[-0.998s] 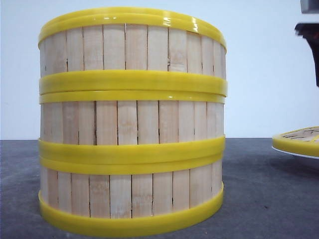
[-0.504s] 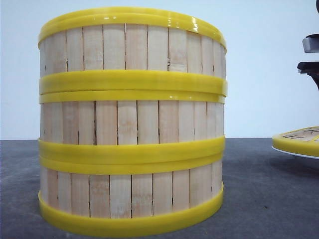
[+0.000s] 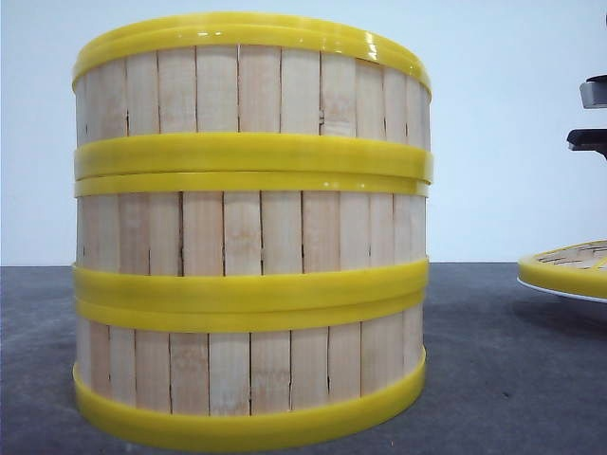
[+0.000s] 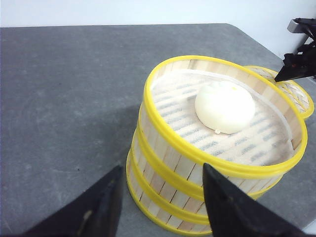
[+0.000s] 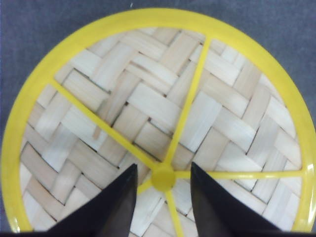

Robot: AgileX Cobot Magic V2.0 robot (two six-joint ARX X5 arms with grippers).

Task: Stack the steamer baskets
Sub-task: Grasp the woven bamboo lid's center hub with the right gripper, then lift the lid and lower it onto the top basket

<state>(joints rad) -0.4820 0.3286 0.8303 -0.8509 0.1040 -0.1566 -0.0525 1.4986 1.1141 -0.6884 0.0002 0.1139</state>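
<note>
The three baskets [image 3: 251,232] stand stacked in one straight column on the grey counter [image 3: 493,379], close to the front camera, yellow rim meeting yellow rim at each joint. In the left wrist view the top basket [image 4: 224,148] is uncovered, and a white bun [image 4: 224,107] lies on its pale slatted floor, toward the far side. The left gripper [image 4: 160,197] is held back and above, away from the stack, its two dark fingers [image 4: 227,207] spread wide with nothing between them; one finger overlaps the stack's wall in that view, but does not touch it. The lid [image 5: 158,118], flat and woven with a yellow rim and yellow spokes, lies to the right of the stack and well apart from it; in the front view only its edge [image 3: 567,268] shows, resting on a white plate [image 3: 560,291]. The right gripper [image 5: 162,197] is above the lid, its fingers [image 5: 111,207] parted, one on each side of the small yellow knob [image 5: 163,177] at the hub where the spokes meet; they grip nothing, and contact with the knob cannot be judged. A bit of the right arm [image 3: 593,118] shows at the front view's right edge, above the lid.
</note>
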